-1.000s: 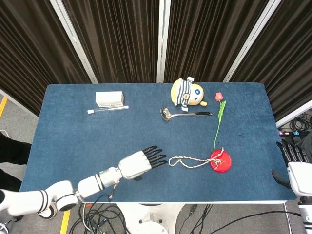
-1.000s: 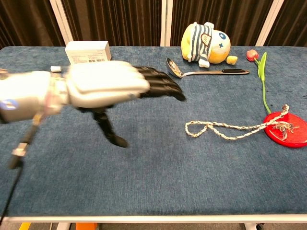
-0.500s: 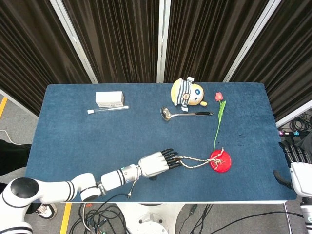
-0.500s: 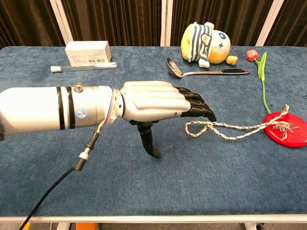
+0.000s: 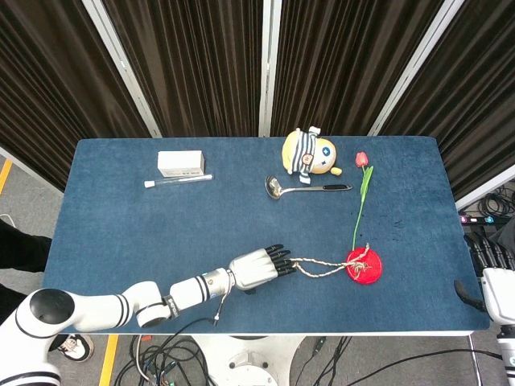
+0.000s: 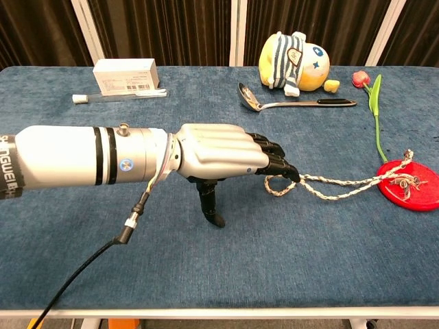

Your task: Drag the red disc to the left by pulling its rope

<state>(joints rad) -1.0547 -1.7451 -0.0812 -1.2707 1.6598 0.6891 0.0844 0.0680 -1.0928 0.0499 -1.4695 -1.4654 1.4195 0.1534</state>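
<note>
While the red disc (image 5: 364, 266) lies near the front right of the blue counter (image 5: 121, 209), its rope (image 6: 343, 185) is run leftward to a looped free end. The left robot hand (image 6: 226, 156) is laid palm down over that loop — fingers extended, tips at the rope, thumb pointing down — but a closed grip cannot be confirmed. The right robot hand (image 5: 491, 269) is seen off the counter's right edge, holding nothing.

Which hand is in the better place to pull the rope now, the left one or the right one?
Left. The left hand has its fingertips right at the looped end of the rope, which leads to the red disc. The right hand stays off the table's right edge.
</note>
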